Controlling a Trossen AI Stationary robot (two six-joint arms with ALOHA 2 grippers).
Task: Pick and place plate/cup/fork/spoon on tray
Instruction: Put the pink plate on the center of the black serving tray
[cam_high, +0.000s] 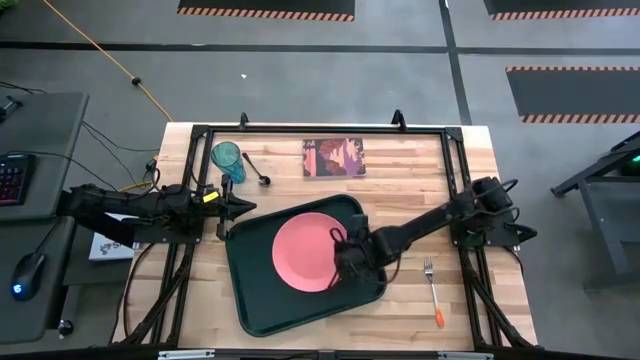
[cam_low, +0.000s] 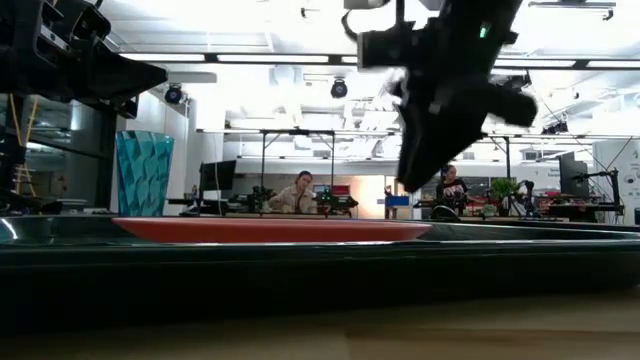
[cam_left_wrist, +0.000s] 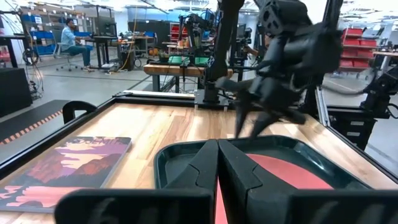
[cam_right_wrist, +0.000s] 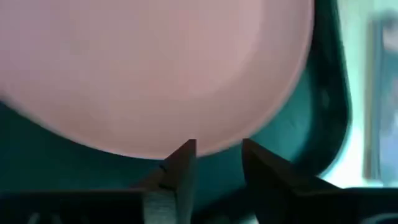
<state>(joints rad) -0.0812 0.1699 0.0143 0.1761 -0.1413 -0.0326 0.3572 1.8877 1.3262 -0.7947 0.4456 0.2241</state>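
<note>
The pink plate (cam_high: 300, 252) lies flat on the dark green tray (cam_high: 250, 310) at the table's middle. My right gripper (cam_high: 340, 252) is partly open and closing just above the plate's right edge, its fingers (cam_right_wrist: 180, 171) clear of the plate (cam_right_wrist: 155, 68), as the low view shows (cam_low: 415, 182). My left gripper (cam_high: 238, 207) is shut and empty by the tray's far left corner. The teal cup (cam_high: 227, 160) and the dark spoon (cam_high: 258, 172) stand and lie on the table at the far left. The orange-handled fork (cam_high: 433, 292) lies on the table right of the tray.
A dark-red picture book (cam_high: 334, 157) lies flat near the far edge. A black frame runs along the table's edges (cam_high: 300, 130). People sit at desks in the room behind (cam_low: 298, 192).
</note>
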